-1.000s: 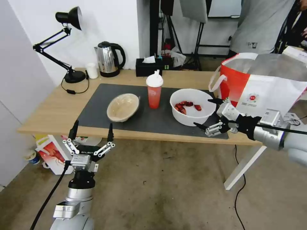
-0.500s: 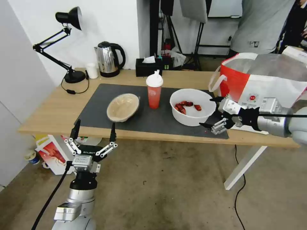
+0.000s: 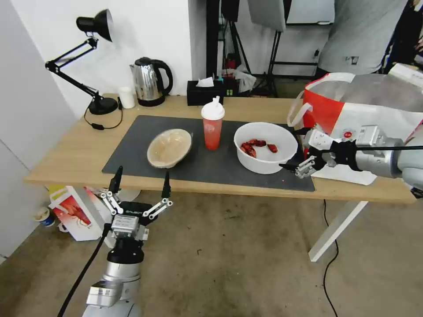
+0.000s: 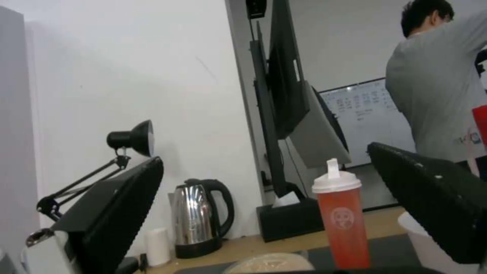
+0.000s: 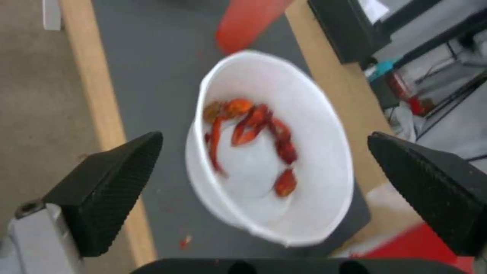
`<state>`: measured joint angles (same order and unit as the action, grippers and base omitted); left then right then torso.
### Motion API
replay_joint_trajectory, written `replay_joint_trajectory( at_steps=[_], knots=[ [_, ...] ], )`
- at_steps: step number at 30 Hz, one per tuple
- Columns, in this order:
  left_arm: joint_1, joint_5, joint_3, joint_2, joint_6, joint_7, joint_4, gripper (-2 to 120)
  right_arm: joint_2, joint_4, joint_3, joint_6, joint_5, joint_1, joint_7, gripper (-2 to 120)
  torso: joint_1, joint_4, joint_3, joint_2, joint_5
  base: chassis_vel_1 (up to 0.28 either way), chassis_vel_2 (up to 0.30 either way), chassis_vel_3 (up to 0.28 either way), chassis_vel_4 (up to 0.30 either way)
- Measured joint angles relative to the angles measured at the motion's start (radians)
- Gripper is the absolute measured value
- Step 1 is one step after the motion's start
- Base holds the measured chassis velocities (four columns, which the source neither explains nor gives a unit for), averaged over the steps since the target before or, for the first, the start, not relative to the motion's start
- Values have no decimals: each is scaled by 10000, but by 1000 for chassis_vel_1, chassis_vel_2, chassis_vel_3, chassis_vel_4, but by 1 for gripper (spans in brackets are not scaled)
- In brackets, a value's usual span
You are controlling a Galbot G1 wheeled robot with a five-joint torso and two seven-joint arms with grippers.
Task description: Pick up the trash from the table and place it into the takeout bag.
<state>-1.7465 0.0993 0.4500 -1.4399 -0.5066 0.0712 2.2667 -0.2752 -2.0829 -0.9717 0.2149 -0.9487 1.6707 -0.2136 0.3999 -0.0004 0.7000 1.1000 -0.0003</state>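
On the dark mat (image 3: 207, 166) of the table (image 3: 72, 154) stand a tan paper bowl (image 3: 169, 147), a red drink cup (image 3: 213, 125) with a white lid, and a wide white bowl (image 3: 265, 147) holding red scraps. My right gripper (image 3: 294, 149) is open just right of the white bowl, its fingers spanning the bowl's right side without touching it. In the right wrist view the white bowl (image 5: 269, 152) lies between the open fingers. The takeout bag (image 3: 365, 114) stands at the table's right end, behind that arm. My left gripper (image 3: 142, 176) is open, above table height at the table's front edge.
A desk lamp (image 3: 90, 57), a small white cup (image 3: 127, 97), a kettle (image 3: 151, 81) and a black tissue box (image 3: 205, 91) line the table's back. A red-and-white box (image 3: 72, 211) lies on the floor at the left. A person stands behind the bag.
My right gripper has moved slightly down and away over the table's front edge to the white bowl's right side. My left gripper has shifted right. Both stay open.
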Motion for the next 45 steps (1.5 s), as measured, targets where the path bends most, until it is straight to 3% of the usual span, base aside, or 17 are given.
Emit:
replay_joint_trajectory(
  at_steps=[2, 3, 6, 11, 27, 45],
  knots=[
    [-66, 1, 26, -5, -10, 0, 44, 100, -547, 286, -1283, 12, -182, 1208, 11, 100, 1, 7, 1, 0, 3, 0, 0, 0, 0],
    [-66, 1, 26, -5, -10, 0, 44, 100, -547, 286, -1283, 12, -182, 1208, 11, 100, 1, 7, 1, 0, 3, 0, 0, 0, 0],
    [-126, -3, 105, -17, -36, 8, 93, 100, -1182, 375, -2519, 195, -440, 2550, 152, 100, 1, 8, 1, -1, 3, 0, 0, 0, 0],
    [-143, -59, 232, 61, -49, 19, 126, 100, -1577, 384, -3258, 334, -619, 3530, 281, 100, 1, 6, 1, -1, 2, 0, 0, 0, 0],
    [-59, -114, 326, 85, -112, 31, 24, 100, -1848, 233, -2624, 557, -931, 3454, 9, 100, 1, 4, 1, -1, 4, 0, 0, 0, 0],
    [-116, -132, 506, 55, -200, 31, -6, 100, -2274, 1075, -2818, 687, -1204, 3651, -433, 100, 1, 4, 0, -1, 2, 0, 0, 0, 0]
  ],
)
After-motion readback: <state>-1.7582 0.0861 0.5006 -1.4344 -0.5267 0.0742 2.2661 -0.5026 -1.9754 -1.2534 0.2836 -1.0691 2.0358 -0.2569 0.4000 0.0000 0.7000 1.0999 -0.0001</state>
